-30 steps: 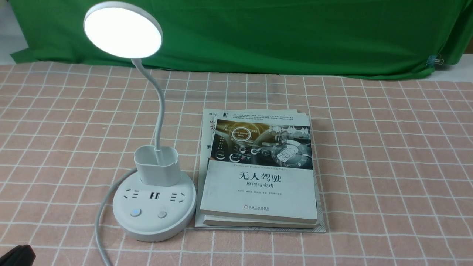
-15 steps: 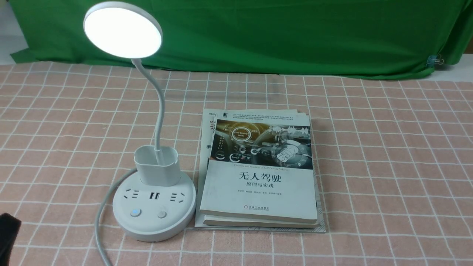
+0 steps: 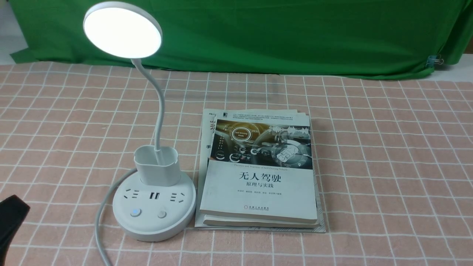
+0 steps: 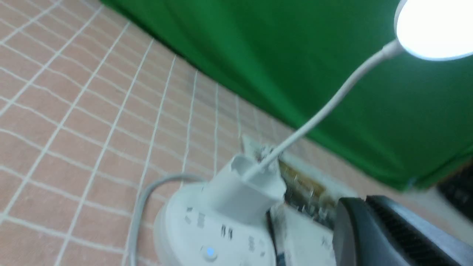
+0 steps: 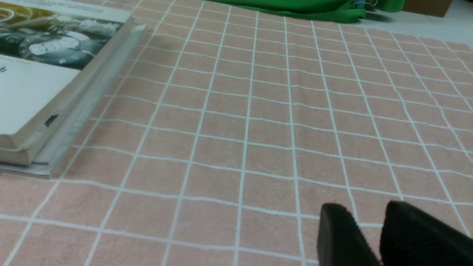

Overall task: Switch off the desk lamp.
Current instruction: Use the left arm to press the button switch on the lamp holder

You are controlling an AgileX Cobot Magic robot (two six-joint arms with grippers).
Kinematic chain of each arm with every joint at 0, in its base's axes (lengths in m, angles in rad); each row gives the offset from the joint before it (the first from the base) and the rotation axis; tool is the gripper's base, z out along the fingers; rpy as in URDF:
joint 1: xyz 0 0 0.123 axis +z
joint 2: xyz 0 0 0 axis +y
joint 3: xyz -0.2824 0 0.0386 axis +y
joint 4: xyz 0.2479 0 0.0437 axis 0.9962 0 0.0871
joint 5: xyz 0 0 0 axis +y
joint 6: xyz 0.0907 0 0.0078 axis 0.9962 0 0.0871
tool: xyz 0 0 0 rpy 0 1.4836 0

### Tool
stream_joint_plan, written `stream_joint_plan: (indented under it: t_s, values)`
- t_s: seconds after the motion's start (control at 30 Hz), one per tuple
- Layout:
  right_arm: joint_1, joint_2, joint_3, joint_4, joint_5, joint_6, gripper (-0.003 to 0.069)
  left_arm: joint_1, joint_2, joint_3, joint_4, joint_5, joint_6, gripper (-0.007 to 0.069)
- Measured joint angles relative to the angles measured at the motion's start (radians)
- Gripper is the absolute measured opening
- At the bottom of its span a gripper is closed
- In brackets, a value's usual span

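Observation:
The white desk lamp stands at the front left, its round disc head point(image 3: 122, 30) lit. Its thin neck runs down into the cup-shaped holder point(image 3: 157, 166) on the round base point(image 3: 154, 225). The base has sockets and two buttons; the left button point(image 3: 135, 212) glows blue, the right one point(image 3: 162, 214) is plain. My left gripper point(image 3: 11, 218) is a dark shape at the lower left edge, left of the base and apart from it. In the left wrist view the left gripper point(image 4: 364, 201) looks shut and empty, with the base point(image 4: 177, 229) close by. My right gripper point(image 5: 366, 212) is part open and empty over bare cloth.
A stack of books point(image 3: 258, 173) lies right beside the lamp base. The lamp's white cord point(image 3: 101, 214) curves off the base's left side toward the front edge. A green cloth point(image 3: 277, 33) hangs at the back. A pink checked tablecloth point(image 3: 388, 166) covers the table.
My left gripper has risen further into the front view at the lower left edge. The lamp stays lit and nothing else has moved.

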State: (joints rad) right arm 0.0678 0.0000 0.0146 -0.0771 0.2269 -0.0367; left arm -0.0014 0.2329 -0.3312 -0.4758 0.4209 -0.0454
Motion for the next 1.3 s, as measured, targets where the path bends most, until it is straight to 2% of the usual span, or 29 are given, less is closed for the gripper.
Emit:
stream_joint_plan:
  t_s: [0.03,0.13,0.17,0.2,0.3,0.37,0.47,0.6,0.77,0.93,1.3]
  values:
    - [0.000,0.000,0.000,0.000,0.000,0.000,0.0240,0.000,0.013,0.000,0.008,0.015,0.000,0.0004]
    - [0.000,0.000,0.000,0.000,0.000,0.000,0.0240,0.000,0.258,-0.201,0.095,0.315,0.092,0.0004]
    - [0.000,0.000,0.000,0.000,0.000,0.000,0.0240,0.000,0.272,-0.210,0.097,0.315,0.099,0.0004]
    - [0.000,0.000,0.000,0.000,0.000,0.000,0.0240,0.000,0.354,-0.251,0.107,0.400,0.137,0.0004]
    - [0.000,0.000,0.000,0.000,0.000,0.000,0.0240,-0.023,0.551,-0.344,0.116,0.525,0.197,0.0004]
    - [0.000,0.000,0.000,0.000,0.000,0.000,0.0240,-0.051,0.613,-0.361,0.123,0.536,0.204,0.0004]
    - [0.000,0.000,0.000,0.000,0.000,0.000,0.0240,-0.165,0.774,-0.397,0.167,0.527,0.200,0.0004]
    - [0.000,0.000,0.000,0.000,0.000,0.000,0.0240,-0.290,0.955,-0.454,0.259,0.526,0.131,0.0004]
    - [0.000,0.000,0.000,0.000,0.000,0.000,0.0240,-0.387,1.107,-0.546,0.298,0.515,0.074,0.0004]
    - [0.000,0.000,0.000,0.000,0.000,0.000,0.0240,-0.422,1.204,-0.628,0.303,0.514,0.054,0.0004]
    - [0.000,0.000,0.000,0.000,0.000,0.000,0.0240,-0.422,1.354,-0.715,0.330,0.477,0.035,0.0004]
